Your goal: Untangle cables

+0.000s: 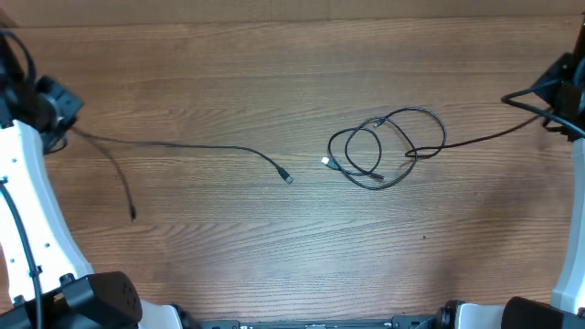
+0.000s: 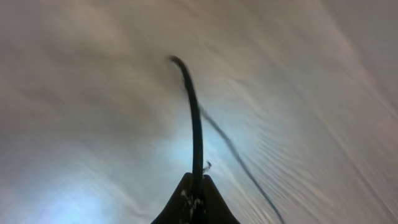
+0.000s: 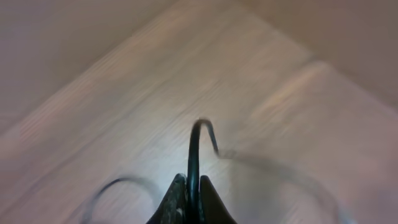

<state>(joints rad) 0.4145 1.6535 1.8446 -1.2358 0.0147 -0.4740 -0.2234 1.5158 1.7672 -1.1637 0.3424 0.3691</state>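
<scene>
Thin black cables lie on the wooden table (image 1: 274,247). One cable (image 1: 201,147) runs from my left gripper (image 1: 60,110) at the far left edge to a small plug (image 1: 288,177) near the middle, and its other end (image 1: 131,212) trails toward the front. A looped tangle of cable (image 1: 388,146) lies right of centre, and a strand (image 1: 484,137) leads from it to my right gripper (image 1: 551,93) at the far right edge. In the left wrist view the left gripper (image 2: 196,202) is shut on a cable (image 2: 196,124). In the right wrist view the right gripper (image 3: 192,196) is shut on a cable (image 3: 192,152).
White arm links (image 1: 32,210) stand along the left edge, and another link (image 1: 571,265) stands at the right edge. The arm bases (image 1: 101,302) sit at the front corners. Thicker black arm wires (image 1: 18,64) hang at the far left.
</scene>
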